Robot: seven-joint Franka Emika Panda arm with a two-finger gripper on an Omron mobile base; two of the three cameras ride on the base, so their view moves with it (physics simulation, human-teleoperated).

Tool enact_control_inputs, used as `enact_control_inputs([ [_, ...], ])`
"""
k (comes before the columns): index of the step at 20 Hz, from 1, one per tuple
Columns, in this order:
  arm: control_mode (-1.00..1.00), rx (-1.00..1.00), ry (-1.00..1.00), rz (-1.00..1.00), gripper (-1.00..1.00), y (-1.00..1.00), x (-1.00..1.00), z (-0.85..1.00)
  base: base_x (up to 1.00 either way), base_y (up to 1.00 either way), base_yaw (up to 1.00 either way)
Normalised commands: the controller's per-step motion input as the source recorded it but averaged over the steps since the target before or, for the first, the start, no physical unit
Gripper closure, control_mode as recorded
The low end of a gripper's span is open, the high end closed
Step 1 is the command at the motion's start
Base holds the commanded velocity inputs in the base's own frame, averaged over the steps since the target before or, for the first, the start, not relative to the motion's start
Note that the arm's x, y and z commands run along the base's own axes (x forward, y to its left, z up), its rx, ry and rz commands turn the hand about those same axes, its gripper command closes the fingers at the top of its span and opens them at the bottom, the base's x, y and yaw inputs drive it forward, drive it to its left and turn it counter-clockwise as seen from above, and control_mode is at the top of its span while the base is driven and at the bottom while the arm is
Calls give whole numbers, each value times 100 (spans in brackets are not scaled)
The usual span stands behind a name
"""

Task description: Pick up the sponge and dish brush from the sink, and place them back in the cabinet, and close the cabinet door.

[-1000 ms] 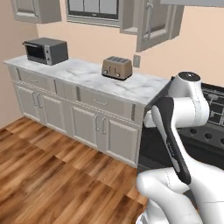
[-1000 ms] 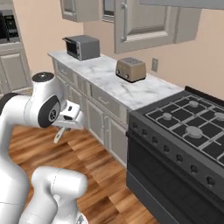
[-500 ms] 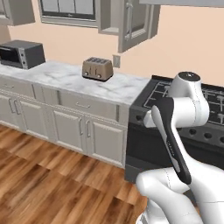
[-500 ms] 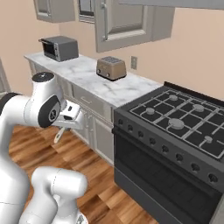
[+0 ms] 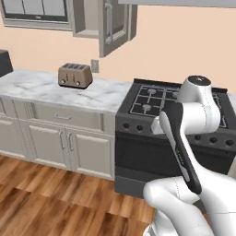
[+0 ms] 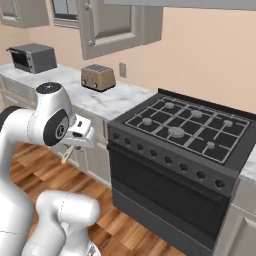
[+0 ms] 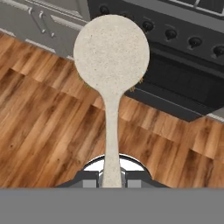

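Base has turned to the right: toaster [image 5: 74, 75] and marble counter [image 5: 60, 90] sit further left in both base views than 1 s ago, the black stove [image 6: 180, 145] now central, while the arm's pose is unchanged. Cabinet [image 5: 90, 20] hangs above with cabinet door [image 5: 113, 25] open, so stowing and closing remain, judging from here. Gripper [image 7: 111, 178] is pinched on the dish brush [image 7: 111, 57]; hand view shows its round head, right base view just the handle [image 6: 67, 153].
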Motion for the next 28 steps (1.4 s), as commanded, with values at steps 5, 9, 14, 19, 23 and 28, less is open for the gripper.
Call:
enact_control_inputs([
  [5, 100, 0, 0, 0, 100, 0, 0, 0, 5, 0, -35],
  [9, 100, 0, 0, 0, 100, 0, 0, 0, 9, 3, -37],
  [14, 100, 0, 0, 0, 100, 0, 0, 0, 15, 29, -31],
  [19, 100, 0, 0, 0, 100, 0, 0, 0, 3, 70, -21],
  [23, 100, 0, 0, 0, 100, 0, 0, 0, 14, 85, -13],
  [28, 100, 0, 0, 0, 100, 0, 0, 0, 25, 79, -11],
])
